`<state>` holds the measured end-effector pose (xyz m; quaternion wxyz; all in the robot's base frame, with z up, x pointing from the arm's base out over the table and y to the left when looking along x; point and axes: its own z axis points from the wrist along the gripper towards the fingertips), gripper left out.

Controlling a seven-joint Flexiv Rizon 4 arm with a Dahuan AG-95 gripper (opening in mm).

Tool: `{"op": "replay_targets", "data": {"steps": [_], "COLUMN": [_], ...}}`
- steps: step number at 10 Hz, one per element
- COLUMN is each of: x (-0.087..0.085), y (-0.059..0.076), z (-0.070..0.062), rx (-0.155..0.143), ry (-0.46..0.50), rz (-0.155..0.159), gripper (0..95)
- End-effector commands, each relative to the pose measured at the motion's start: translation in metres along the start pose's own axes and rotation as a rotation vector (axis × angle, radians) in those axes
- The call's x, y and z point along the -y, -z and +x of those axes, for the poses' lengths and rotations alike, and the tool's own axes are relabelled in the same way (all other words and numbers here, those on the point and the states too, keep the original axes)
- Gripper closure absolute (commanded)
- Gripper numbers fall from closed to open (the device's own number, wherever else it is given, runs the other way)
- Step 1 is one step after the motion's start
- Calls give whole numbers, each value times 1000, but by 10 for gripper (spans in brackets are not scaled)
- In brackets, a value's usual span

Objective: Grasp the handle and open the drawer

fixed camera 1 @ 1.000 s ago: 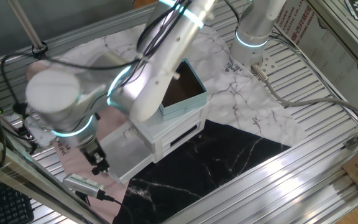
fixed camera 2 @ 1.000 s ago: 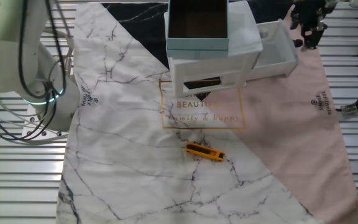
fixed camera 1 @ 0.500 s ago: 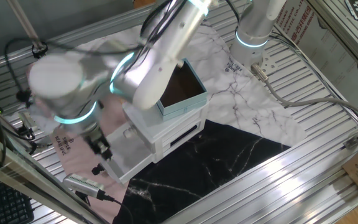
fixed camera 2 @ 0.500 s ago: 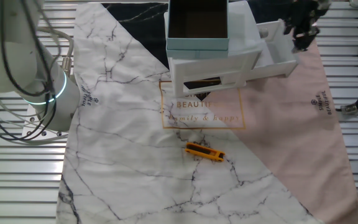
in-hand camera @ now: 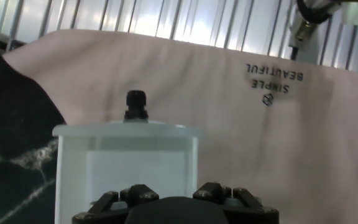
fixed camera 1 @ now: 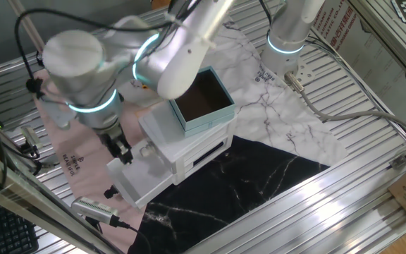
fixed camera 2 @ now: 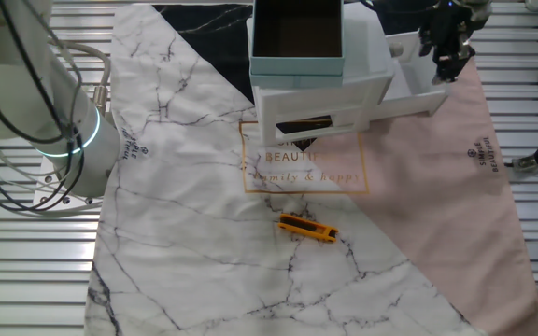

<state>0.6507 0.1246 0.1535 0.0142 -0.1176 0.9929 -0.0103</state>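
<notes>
The small white cabinet (fixed camera 1: 189, 144) has its lowest drawer (fixed camera 1: 138, 185) pulled out toward the front left. The black knob handle (fixed camera 1: 109, 191) sticks out of the drawer front, free of the fingers. My gripper (fixed camera 1: 122, 152) hangs above the open drawer, back from the knob and close to the cabinet, open and empty. In the hand view the drawer (in-hand camera: 126, 168) lies right below my gripper (in-hand camera: 178, 198), and the handle (in-hand camera: 135, 106) stands beyond its far edge. In the other fixed view my gripper (fixed camera 2: 445, 51) is over the drawer (fixed camera 2: 409, 89) and hides the knob.
A teal box (fixed camera 1: 203, 102) with a brown inside sits on the cabinet. The drawer above has a pale knob (fixed camera 1: 146, 149). A grey tool with a cable (fixed camera 1: 94, 208) lies by the front left edge. A yellow item (fixed camera 2: 307, 228) lies on the marble cloth. A second arm's base (fixed camera 1: 287, 35) stands behind.
My gripper has let go of the black knob, risen and moved back over the open drawer toward the cabinet. The drawer stays pulled out.
</notes>
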Motion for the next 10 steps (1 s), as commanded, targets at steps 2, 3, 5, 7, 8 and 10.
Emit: {"op": "replay_targets", "data": {"steps": [2, 3, 5, 7, 8, 10], "x": [9, 10, 11, 11, 11, 11], "y": [12, 13, 14, 14, 14, 14], "z": [14, 15, 16, 17, 17, 17], "rx": [3, 3, -2, -6, -3, -3], "ry": [4, 4, 4, 11, 17, 24], "rz": [-2, -2, -1, 0, -3, -4], "gripper": [380, 380, 380, 380, 380, 380]}}
